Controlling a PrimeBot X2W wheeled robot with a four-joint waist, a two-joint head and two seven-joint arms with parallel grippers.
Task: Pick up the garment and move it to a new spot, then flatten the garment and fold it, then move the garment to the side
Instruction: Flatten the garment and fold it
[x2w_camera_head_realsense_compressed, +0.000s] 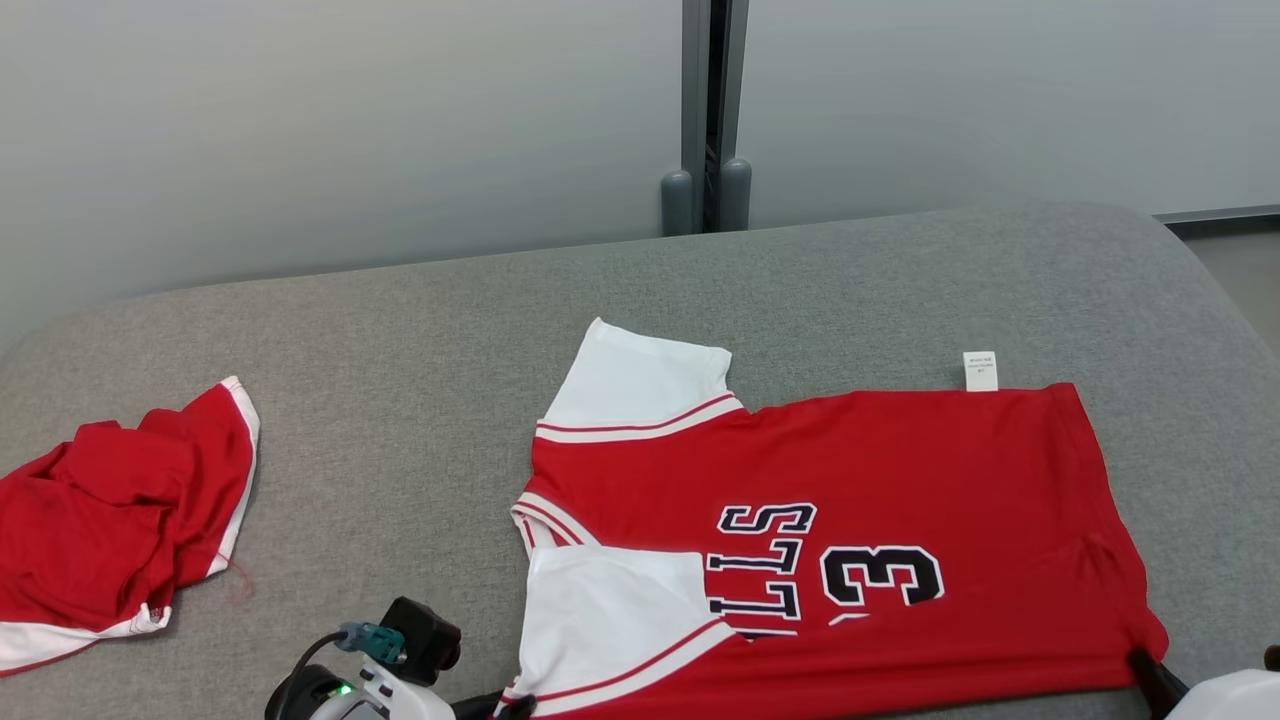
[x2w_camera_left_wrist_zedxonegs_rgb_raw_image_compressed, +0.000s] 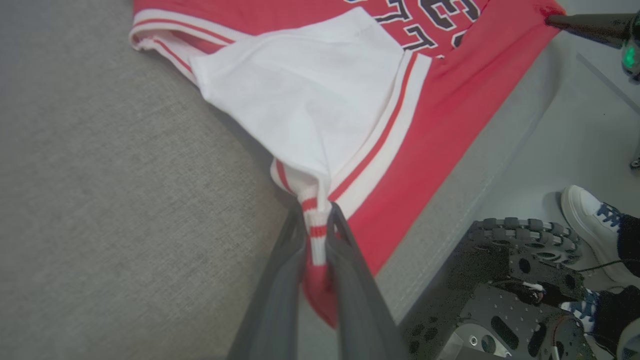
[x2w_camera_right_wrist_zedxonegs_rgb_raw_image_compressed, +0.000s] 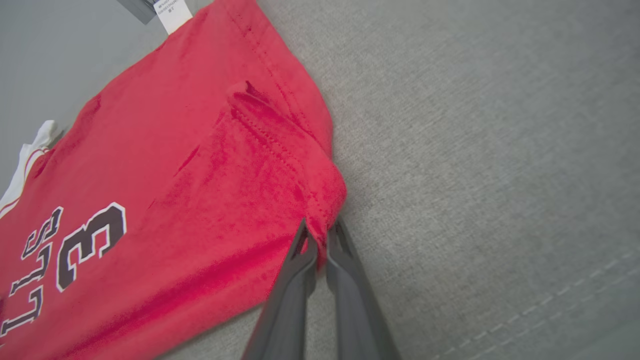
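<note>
The garment (x2w_camera_head_realsense_compressed: 860, 470) is a red jersey with white sleeves and a black "3", spread flat on the grey table (x2w_camera_head_realsense_compressed: 420, 340), collar to the left, hem to the right. My left gripper (x2w_camera_head_realsense_compressed: 515, 703) is shut on the near sleeve's striped cuff; the left wrist view shows that cuff (x2w_camera_left_wrist_zedxonegs_rgb_raw_image_compressed: 316, 220) pinched between the dark fingers (x2w_camera_left_wrist_zedxonegs_rgb_raw_image_compressed: 280, 280). At the lower right my right gripper (x2w_camera_head_realsense_compressed: 1140, 662) is shut on the near hem corner, and the right wrist view shows the red corner (x2w_camera_right_wrist_zedxonegs_rgb_raw_image_compressed: 320, 220) bunched between its fingers (x2w_camera_right_wrist_zedxonegs_rgb_raw_image_compressed: 292, 295). The white sleeve (x2w_camera_left_wrist_zedxonegs_rgb_raw_image_compressed: 305, 95) lies folded over the chest.
A second red garment with white trim (x2w_camera_head_realsense_compressed: 110, 510) lies crumpled at the table's left edge. A white label (x2w_camera_head_realsense_compressed: 979, 371) sticks out past the jersey's far hem corner. A person's white shoe (x2w_camera_left_wrist_zedxonegs_rgb_raw_image_compressed: 590, 220) and my wheeled base (x2w_camera_left_wrist_zedxonegs_rgb_raw_image_compressed: 515, 270) are on the floor beside the table's near edge.
</note>
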